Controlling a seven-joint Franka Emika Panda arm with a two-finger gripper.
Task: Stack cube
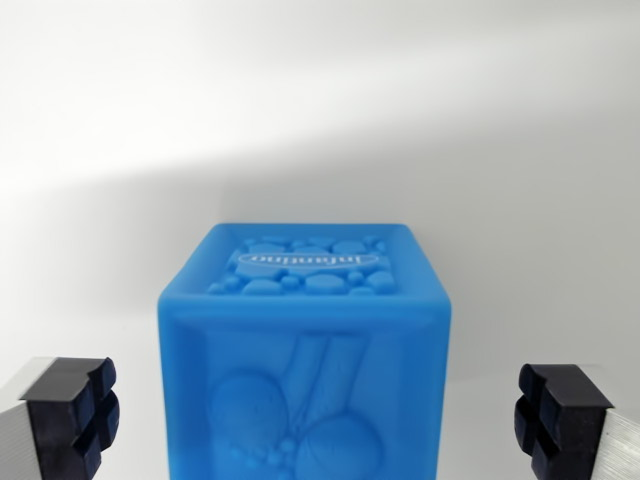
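On the white surface (320, 120) a blue cube (305, 350) sits between the gripper (318, 420) fingers; jaws spread wide, untouching.

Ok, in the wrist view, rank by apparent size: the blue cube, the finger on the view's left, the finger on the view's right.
1. Blue cube, by far the largest, though it sits close to the camera.
2. The two fingers, left and right, look about alike; both are cut off by the frame edges, so I won't rank them.

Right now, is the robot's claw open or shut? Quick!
Gripper: open, holding nothing; its fingers stand apart on either side of the blue cube.
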